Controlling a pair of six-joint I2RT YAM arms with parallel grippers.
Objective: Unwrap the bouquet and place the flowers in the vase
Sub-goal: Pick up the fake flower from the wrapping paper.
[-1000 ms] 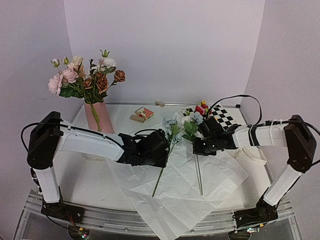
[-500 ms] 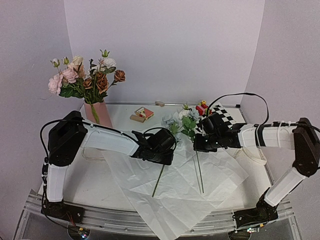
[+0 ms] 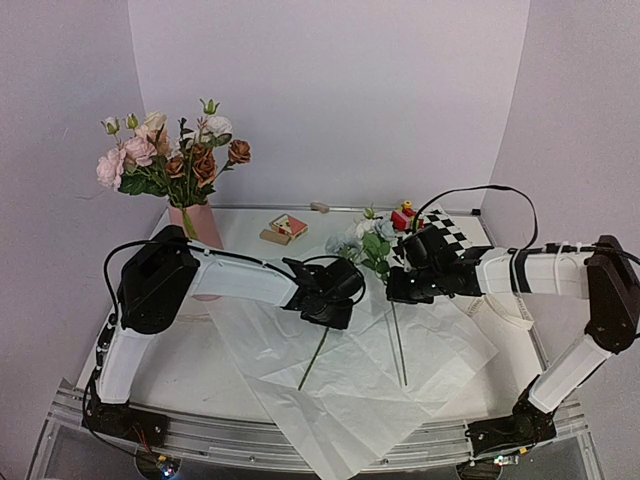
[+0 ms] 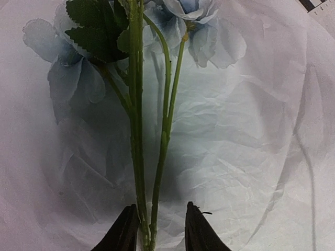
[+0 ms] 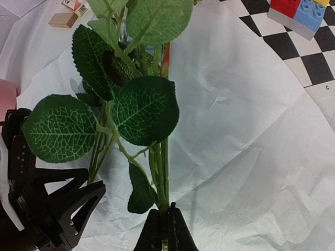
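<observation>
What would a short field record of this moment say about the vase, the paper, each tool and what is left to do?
vase: pink vase upright at back left, with a bunch of roses standing in it
paper: white tissue paper opened out flat on the table
left tool: jaws apart, astride two stems of the blue flowers; no clear grip
right tool: shut on the leafy stems
background: checkered mat beyond the paper
left to do: both stem bunches not yet in the vase
</observation>
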